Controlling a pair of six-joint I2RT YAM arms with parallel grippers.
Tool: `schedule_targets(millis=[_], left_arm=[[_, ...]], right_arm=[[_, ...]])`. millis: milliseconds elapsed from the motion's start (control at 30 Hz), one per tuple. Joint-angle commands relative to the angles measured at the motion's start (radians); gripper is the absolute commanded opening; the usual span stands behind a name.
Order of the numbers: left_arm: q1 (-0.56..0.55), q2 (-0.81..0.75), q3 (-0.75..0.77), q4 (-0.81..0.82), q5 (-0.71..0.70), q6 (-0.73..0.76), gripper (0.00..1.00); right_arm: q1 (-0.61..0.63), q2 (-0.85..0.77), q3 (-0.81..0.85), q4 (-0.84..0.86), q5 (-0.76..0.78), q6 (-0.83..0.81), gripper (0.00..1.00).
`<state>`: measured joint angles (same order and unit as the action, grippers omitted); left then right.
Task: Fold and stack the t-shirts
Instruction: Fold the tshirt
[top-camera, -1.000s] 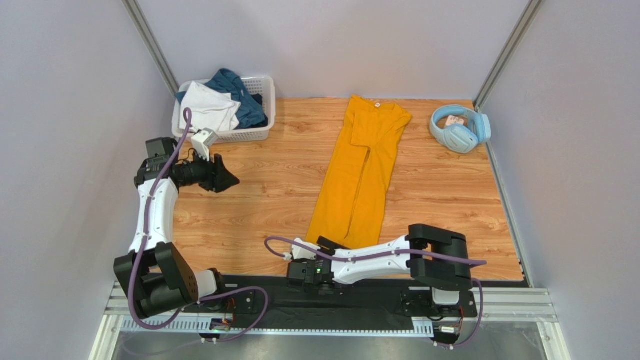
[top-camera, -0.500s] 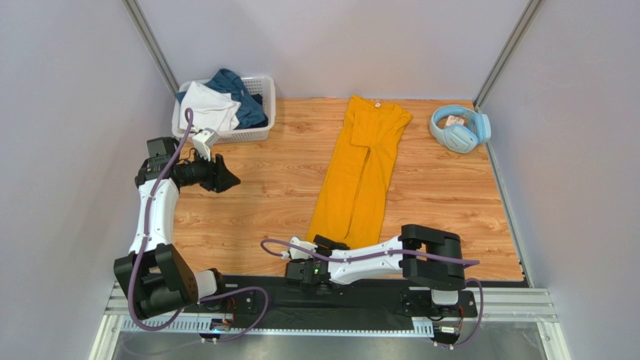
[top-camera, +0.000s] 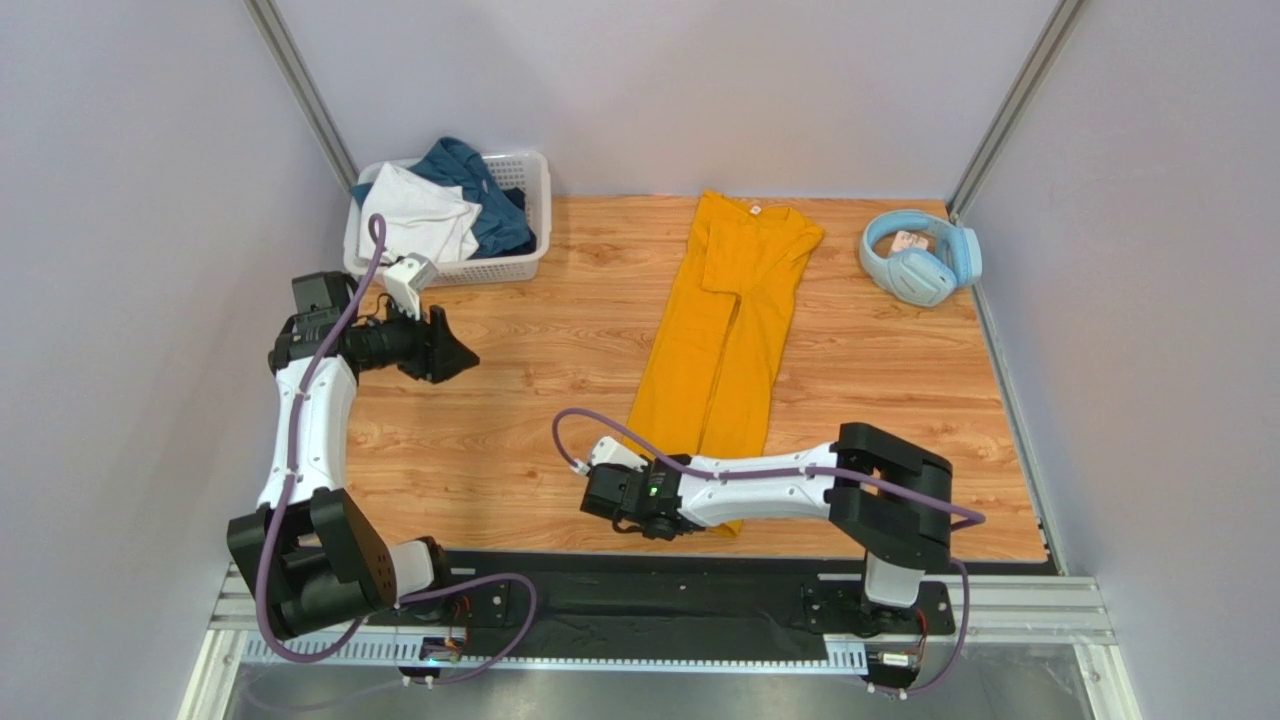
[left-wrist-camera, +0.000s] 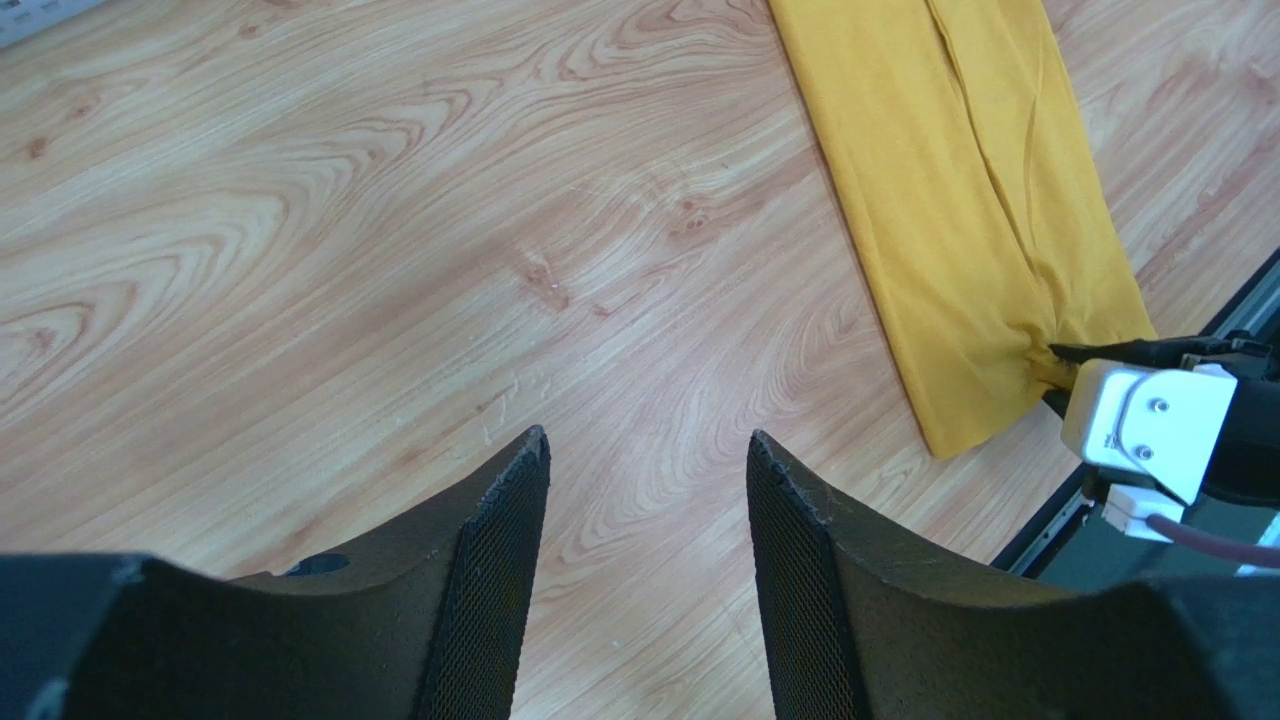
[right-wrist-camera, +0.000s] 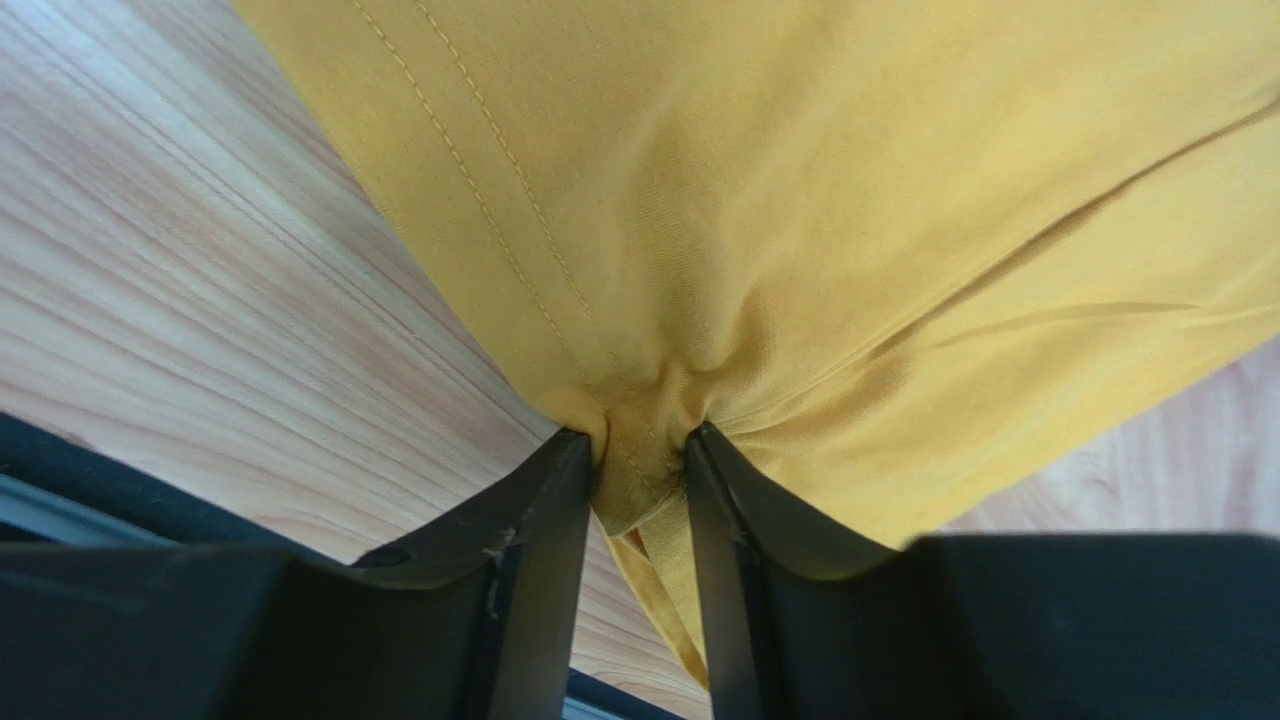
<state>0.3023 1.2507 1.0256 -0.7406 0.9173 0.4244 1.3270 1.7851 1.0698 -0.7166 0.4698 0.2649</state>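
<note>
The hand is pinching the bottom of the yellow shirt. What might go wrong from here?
1. The right hand holds only a small bunch of the shirt at its near hem, so the cloth might slip out when lifted.
2. It grips a single spot, and the left hand hangs open far off over the table. A fold pulled from that one spot may come out crooked.

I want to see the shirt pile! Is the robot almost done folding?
Not nearly. Done: the yellow shirt lies on the table, looking folded lengthwise into a long strip. In hand: the right gripper pinches its near hem; the left gripper hangs open over bare wood. Left: the white garment and the blue garment sit crumpled in the basket, and there is no pile yet.
</note>
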Motion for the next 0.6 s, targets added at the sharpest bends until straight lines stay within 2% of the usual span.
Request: schedule_targets(millis=[0,33,100,133,267,567], left_arm=[[-0.003,-0.008,0.048,0.004,0.014,0.002,0.58],[-0.003,-0.008,0.050,0.003,0.015,0.001,0.58],[-0.005,-0.008,0.050,0.003,0.022,-0.001,0.58],[-0.005,-0.010,0.048,0.003,0.022,-0.001,0.58],[-0.005,-0.013,0.042,0.003,0.018,0.004,0.58],[-0.005,-0.030,0.037,-0.009,0.028,0.016,0.58]], right_arm=[[-0.029,0.028,-0.045,0.117,-0.214,0.034,0.34],[-0.031,0.037,-0.044,0.117,-0.224,0.030,0.27],[-0.031,0.049,-0.039,0.114,-0.252,0.030,0.20],[-0.032,0.057,-0.036,0.114,-0.260,0.030,0.12],[-0.048,0.068,-0.027,0.115,-0.310,0.037,0.00],[-0.071,0.030,0.008,0.042,-0.385,0.053,0.00]])
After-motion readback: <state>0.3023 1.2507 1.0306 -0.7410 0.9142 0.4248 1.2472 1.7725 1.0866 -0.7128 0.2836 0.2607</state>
